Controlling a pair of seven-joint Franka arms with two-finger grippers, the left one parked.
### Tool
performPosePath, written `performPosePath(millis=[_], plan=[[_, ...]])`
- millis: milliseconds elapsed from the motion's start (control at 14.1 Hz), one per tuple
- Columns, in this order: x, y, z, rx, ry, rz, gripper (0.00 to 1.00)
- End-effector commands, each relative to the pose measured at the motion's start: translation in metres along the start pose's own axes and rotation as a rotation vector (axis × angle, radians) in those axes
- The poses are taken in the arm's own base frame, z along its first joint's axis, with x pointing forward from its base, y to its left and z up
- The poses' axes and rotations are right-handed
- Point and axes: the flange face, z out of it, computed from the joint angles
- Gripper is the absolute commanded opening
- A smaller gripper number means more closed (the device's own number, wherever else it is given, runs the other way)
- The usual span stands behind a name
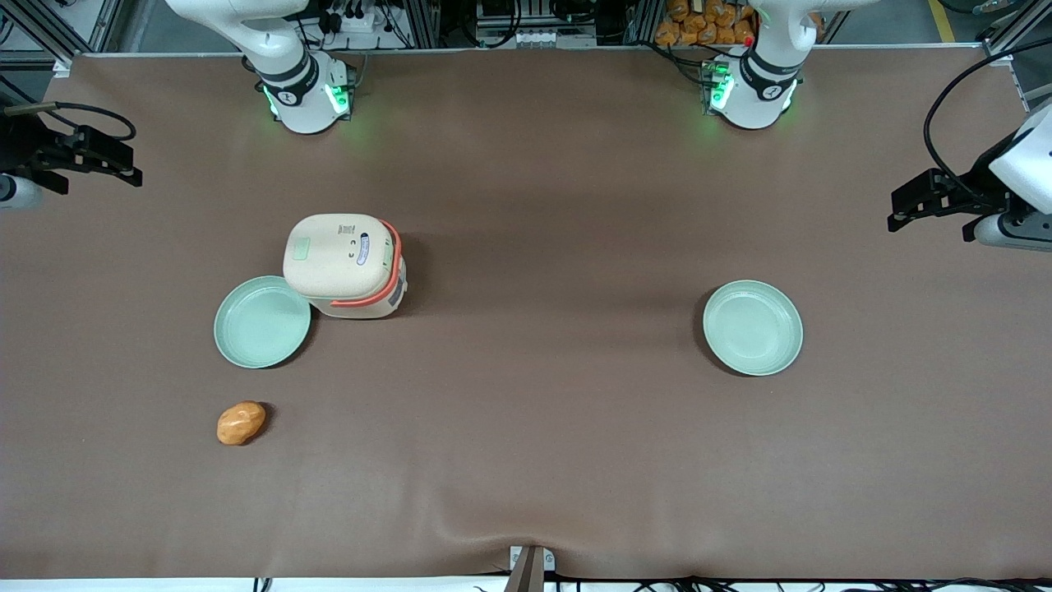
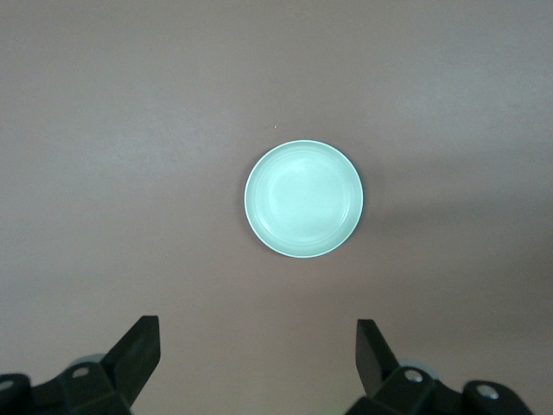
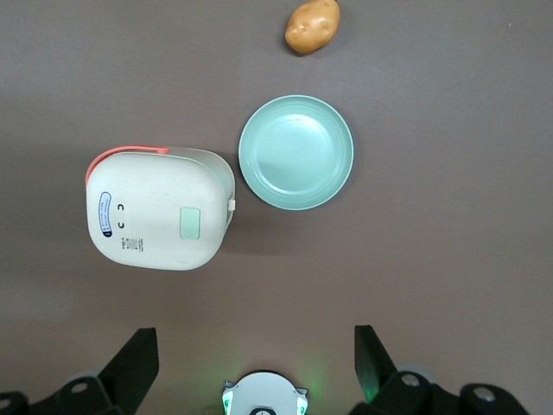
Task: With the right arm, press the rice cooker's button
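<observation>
The cream rice cooker (image 1: 343, 265) with an orange-red handle band stands on the brown table, lid shut. Its small pale green button (image 1: 301, 247) sits on the lid, on the side away from the dark oval label. The right arm's black gripper (image 1: 123, 164) hangs high at the working arm's end of the table, well apart from the cooker. In the right wrist view the gripper (image 3: 255, 350) is open wide and empty, and the cooker (image 3: 160, 207) and its button (image 3: 189, 222) show far below it.
A pale green plate (image 1: 262, 321) lies by the cooker's left side as seen from the front camera, and also shows in the right wrist view (image 3: 296, 152). A potato (image 1: 241, 423) lies nearer the camera still. A second green plate (image 1: 752, 327) lies toward the parked arm's end.
</observation>
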Motion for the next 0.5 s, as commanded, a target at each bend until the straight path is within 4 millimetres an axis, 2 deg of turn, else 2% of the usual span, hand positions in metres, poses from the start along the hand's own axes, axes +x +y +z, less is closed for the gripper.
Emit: performPosePath(millis=[0,283,425], plan=[[-0.007,-0.008,-0.007,0.015,0.007,-0.021,1.0],[-0.003,-0.009,-0.005,0.012,0.011,-0.025,1.0],[0.0,-0.021,-0.002,0.012,0.006,-0.046,1.0]])
